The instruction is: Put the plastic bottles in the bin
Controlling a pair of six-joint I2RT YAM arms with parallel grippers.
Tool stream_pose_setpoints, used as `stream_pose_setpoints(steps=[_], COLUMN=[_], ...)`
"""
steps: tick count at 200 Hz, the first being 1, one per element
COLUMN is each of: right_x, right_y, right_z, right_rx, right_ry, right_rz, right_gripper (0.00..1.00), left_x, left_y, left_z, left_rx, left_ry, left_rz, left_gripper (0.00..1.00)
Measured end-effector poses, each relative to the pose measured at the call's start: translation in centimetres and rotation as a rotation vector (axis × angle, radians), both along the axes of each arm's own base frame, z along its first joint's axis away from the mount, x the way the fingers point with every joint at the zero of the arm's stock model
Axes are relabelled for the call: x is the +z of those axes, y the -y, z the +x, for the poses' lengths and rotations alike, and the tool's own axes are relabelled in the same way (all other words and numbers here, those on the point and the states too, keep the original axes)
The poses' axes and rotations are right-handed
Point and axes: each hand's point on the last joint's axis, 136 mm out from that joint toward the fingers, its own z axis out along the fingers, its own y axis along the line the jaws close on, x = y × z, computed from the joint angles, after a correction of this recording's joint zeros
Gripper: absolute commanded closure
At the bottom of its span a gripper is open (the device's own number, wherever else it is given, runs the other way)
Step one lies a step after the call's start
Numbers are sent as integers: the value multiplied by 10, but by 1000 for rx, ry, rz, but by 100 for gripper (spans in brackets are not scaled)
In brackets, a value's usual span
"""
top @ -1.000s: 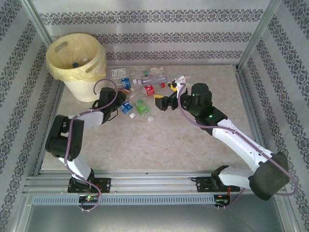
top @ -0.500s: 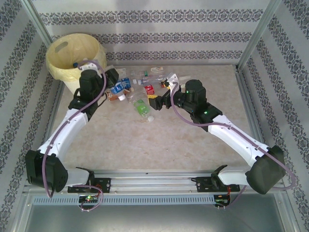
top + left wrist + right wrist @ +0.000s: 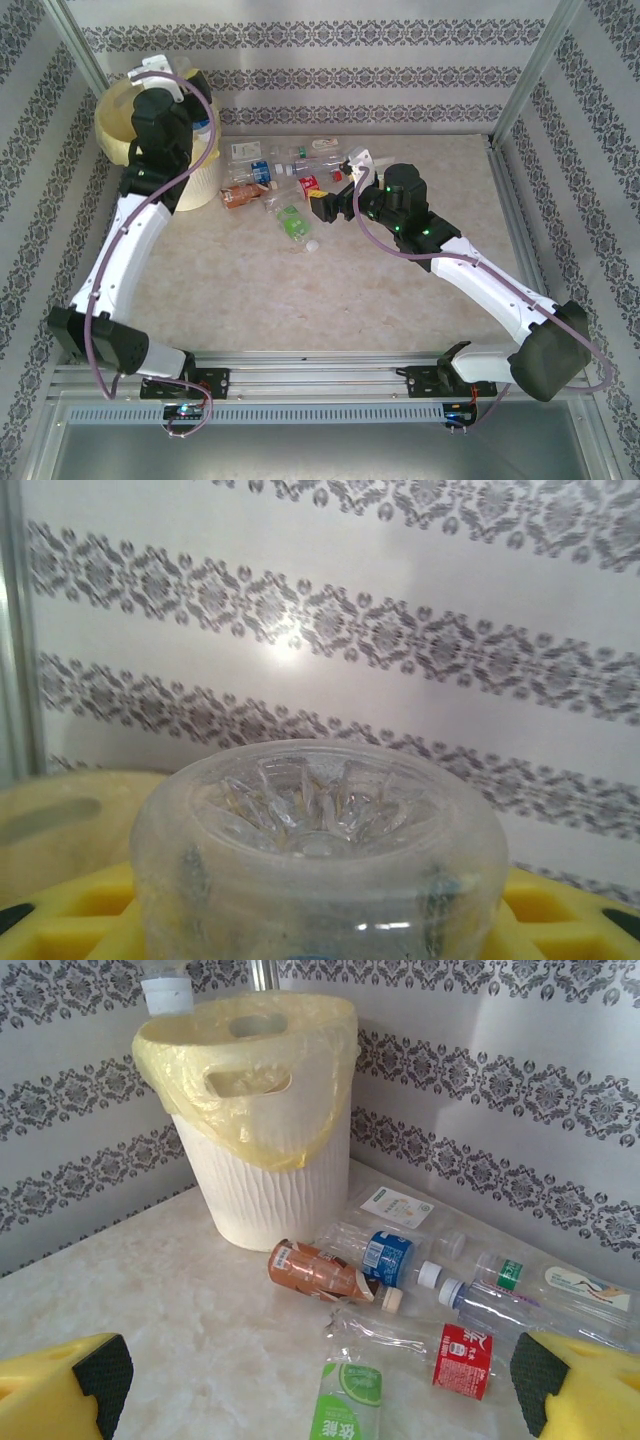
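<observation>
Left gripper (image 3: 197,125): clamped on the held bottle (image 3: 320,850), raised at the rim of the bin (image 3: 118,128).
Right gripper (image 3: 320,1390): jaws wide apart with nothing between them, hovering high over the loose bottles.
Held bottle position: above the liner edge. Whether it is fully over the opening cannot be told.
Remaining bottles: lying on the table (image 3: 350,290) just beside the bin (brown-labelled bottle (image 3: 315,1268) nearest, then blue-labelled bottle (image 3: 385,1255), red-labelled bottle (image 3: 462,1348), green-labelled bottle (image 3: 340,1400)).
Risk 1: a release too close to the rim would likely bounce the light bottle back onto the table.
Risk 2: thin clear walls may buckle or slip under the pads, since the grip sits close to the bottle's base.
Risk 3: the loose liner could snag a finger.
Risk 4: packed bottles may roll when one is nudged.
Materials: bottles of glossy clear plastic, the held one with a moulded star-shaped base. The bin is ribbed cream plastic, and its pale yellow film liner is wrinkled. The table is smooth, with a marbled pattern.
</observation>
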Motion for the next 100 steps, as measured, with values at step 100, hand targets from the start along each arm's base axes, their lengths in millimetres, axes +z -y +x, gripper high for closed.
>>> stream_pose_setpoints(steps=[100], right_x=[5], right_y=[7], right_z=[0], right_rx=[-33], right_ry=[14], right_rz=[1], right_gripper=[2], left_x=[-37], left_y=[-123], left_z=[66], left_rx=[285], left_ry=[-127], left_rz=[47], left_gripper=[44])
